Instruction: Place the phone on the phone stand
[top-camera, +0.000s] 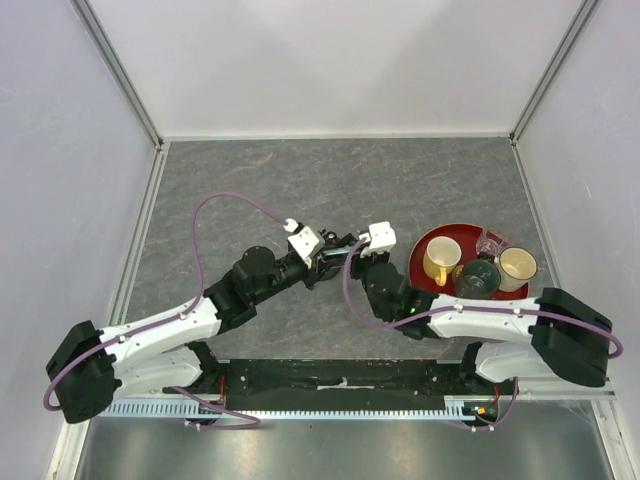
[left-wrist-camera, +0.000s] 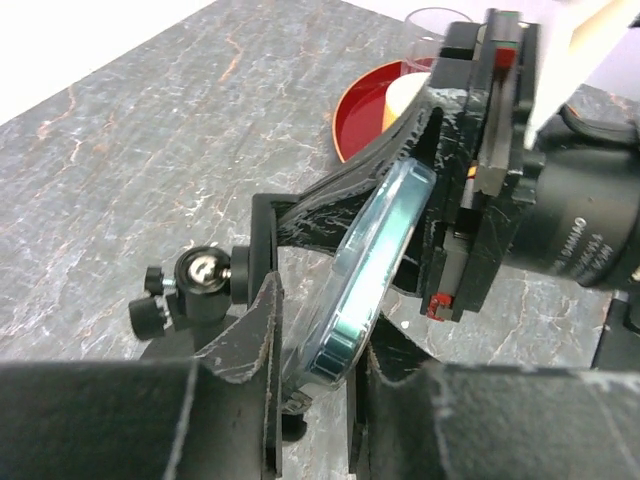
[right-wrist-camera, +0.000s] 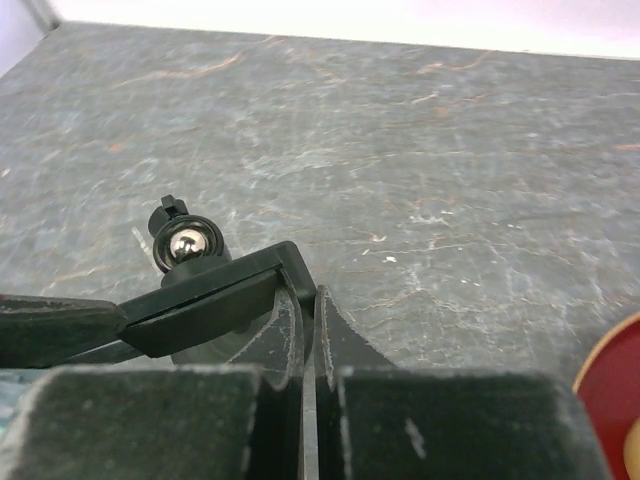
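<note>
In the left wrist view the phone (left-wrist-camera: 378, 262) shows edge-on in a clear bluish case, tilted, with its lower end between my left fingers. My left gripper (left-wrist-camera: 322, 335) is shut on it. The phone stand's black holder plate (left-wrist-camera: 325, 205) leans right behind the phone, and the stand's ball joint (left-wrist-camera: 200, 272) is to the left. My right gripper (right-wrist-camera: 310, 310) is shut on the corner of the holder (right-wrist-camera: 205, 300), with the ball joint (right-wrist-camera: 183, 247) behind. In the top view both grippers, left (top-camera: 322, 262) and right (top-camera: 352, 256), meet at mid table. The stand's base is hidden.
A red round tray (top-camera: 419, 250) stands right of the grippers. It holds a yellow mug (top-camera: 440, 260), a dark green mug (top-camera: 478, 278), a cream mug (top-camera: 517, 267) and a clear glass (top-camera: 492, 240). White walls close in the grey stone-pattern table.
</note>
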